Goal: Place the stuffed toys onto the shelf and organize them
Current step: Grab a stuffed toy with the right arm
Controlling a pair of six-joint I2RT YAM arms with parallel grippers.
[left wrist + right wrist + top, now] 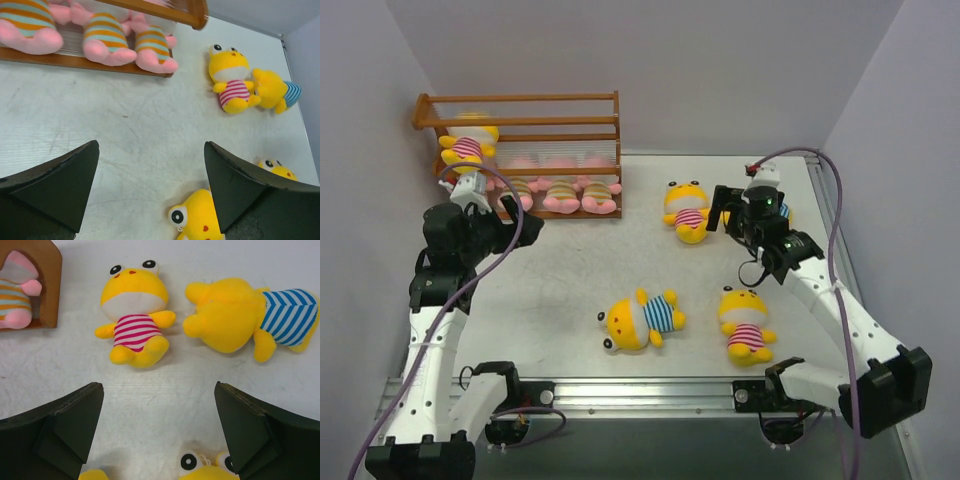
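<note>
The wooden shelf (520,125) stands at the far left. Four pink stuffed toys (560,195) sit on its bottom tier, and a yellow one in a pink-striped shirt (468,148) sits above them. On the table lie a yellow toy in pink stripes (686,210), one in blue stripes (642,318) and another in pink stripes (744,325). My left gripper (520,222) hangs open before the shelf, holding nothing (151,150). My right gripper (728,215) is open and empty (159,390), just short of the pink-striped toy (135,310) and a face-down blue-striped toy (240,315).
Grey walls close in the table at the back and on both sides. A metal rail (650,392) runs along the near edge between the arm bases. The shelf's end post (47,285) stands left of the right gripper.
</note>
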